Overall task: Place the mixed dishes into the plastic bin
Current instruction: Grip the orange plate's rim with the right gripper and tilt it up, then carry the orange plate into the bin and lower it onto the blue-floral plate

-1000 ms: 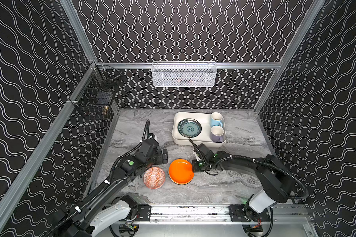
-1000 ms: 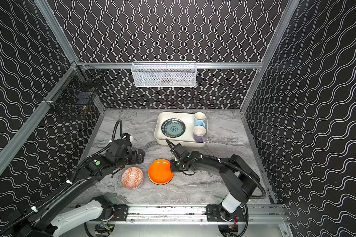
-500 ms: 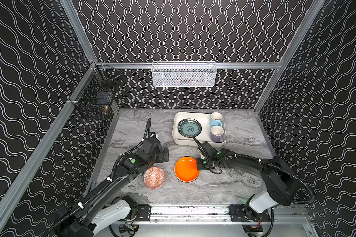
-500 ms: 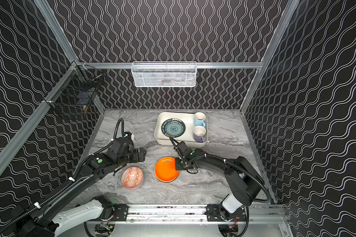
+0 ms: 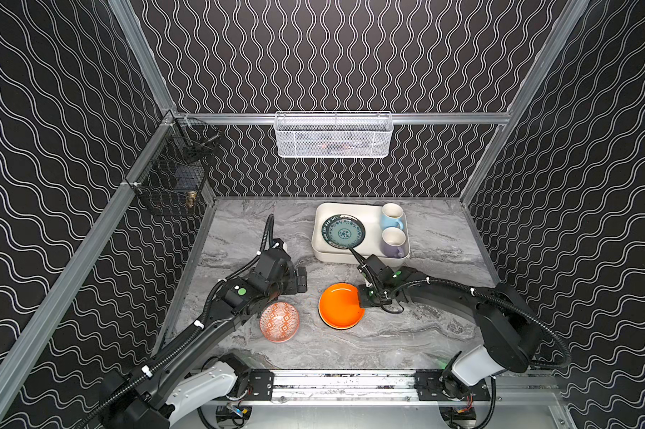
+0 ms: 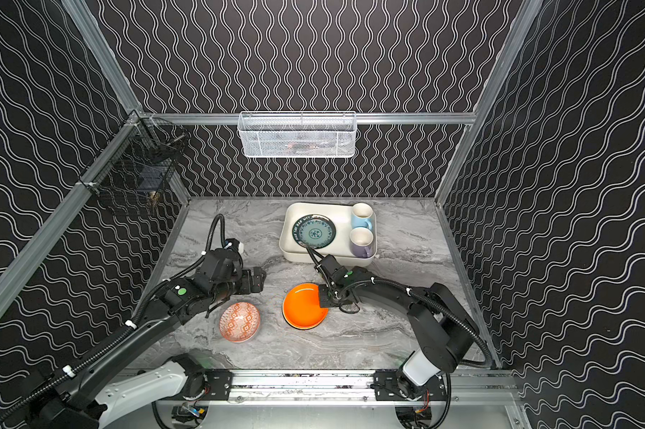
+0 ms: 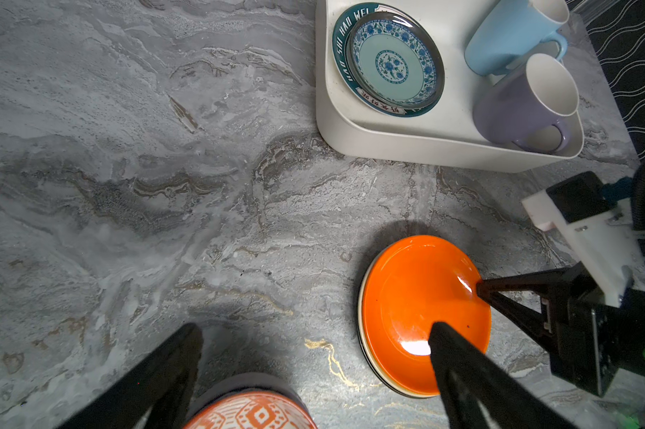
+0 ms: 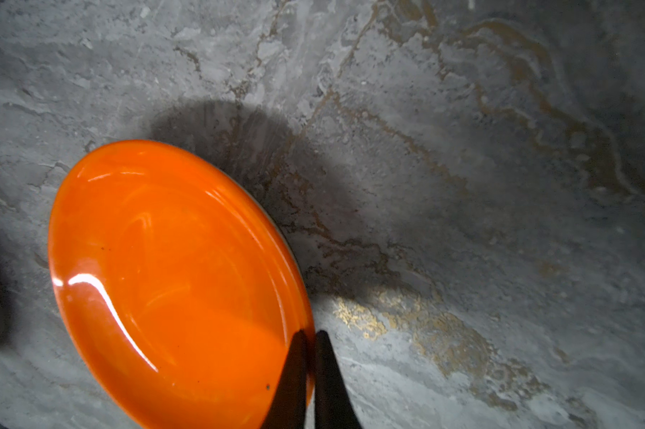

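Note:
My right gripper (image 5: 361, 299) (image 6: 322, 299) (image 8: 310, 336) is shut on the right rim of the orange plate (image 5: 340, 304) (image 6: 304, 305) (image 8: 172, 275), which is tilted above the marble table. A cream and a dark edge (image 7: 361, 334) show beneath the plate. The orange-patterned bowl (image 5: 279, 321) (image 7: 254, 412) stands to its left. My left gripper (image 5: 300, 280) (image 7: 313, 334) hovers open over the table between bowl and plate, holding nothing. The plastic bin (image 5: 321, 249) (image 7: 387, 145) holds a teal plate (image 5: 345, 232) on a lettered-rim plate, a light-blue mug (image 5: 391, 217) and a lilac mug (image 5: 393, 241).
A white wire-mesh basket (image 5: 334, 135) hangs on the back wall and a black wire basket (image 5: 172, 182) on the left wall. Patterned walls enclose the table on three sides. A metal rail (image 5: 343, 382) runs along the front edge.
My right gripper has carried the orange plate a little to the right, most of it in the first half second. The left arm has barely moved.

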`<action>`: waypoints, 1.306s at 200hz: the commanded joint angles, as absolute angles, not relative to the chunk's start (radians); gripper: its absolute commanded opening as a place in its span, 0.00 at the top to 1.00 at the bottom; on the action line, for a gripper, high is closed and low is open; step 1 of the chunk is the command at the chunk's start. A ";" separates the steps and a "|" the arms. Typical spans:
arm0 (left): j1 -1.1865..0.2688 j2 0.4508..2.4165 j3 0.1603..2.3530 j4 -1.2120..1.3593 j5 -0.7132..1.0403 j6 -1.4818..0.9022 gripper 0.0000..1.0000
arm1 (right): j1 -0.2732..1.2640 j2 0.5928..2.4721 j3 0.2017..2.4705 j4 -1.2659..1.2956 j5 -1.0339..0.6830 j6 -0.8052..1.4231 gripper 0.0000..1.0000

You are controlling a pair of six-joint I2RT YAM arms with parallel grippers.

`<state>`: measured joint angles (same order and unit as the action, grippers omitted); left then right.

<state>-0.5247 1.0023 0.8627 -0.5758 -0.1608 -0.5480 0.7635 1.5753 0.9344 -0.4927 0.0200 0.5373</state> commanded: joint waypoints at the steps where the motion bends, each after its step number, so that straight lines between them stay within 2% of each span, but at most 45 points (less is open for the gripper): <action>1: -0.524 0.996 0.862 -0.563 -0.163 -0.535 0.01 | 0.761 1.549 0.949 -0.552 0.055 0.534 0.97; 169: -0.523 0.983 0.906 -0.595 -0.192 -0.515 0.01 | 0.582 1.418 0.961 -0.438 -0.300 0.527 1.00; 224: -0.523 1.016 0.963 -0.609 -0.208 -0.492 0.01 | 0.511 1.422 1.085 -0.446 -0.327 0.506 1.00; 261: -0.524 1.080 1.038 -0.612 -0.208 -0.459 0.01 | 0.444 1.515 1.240 -0.442 -0.340 0.479 1.00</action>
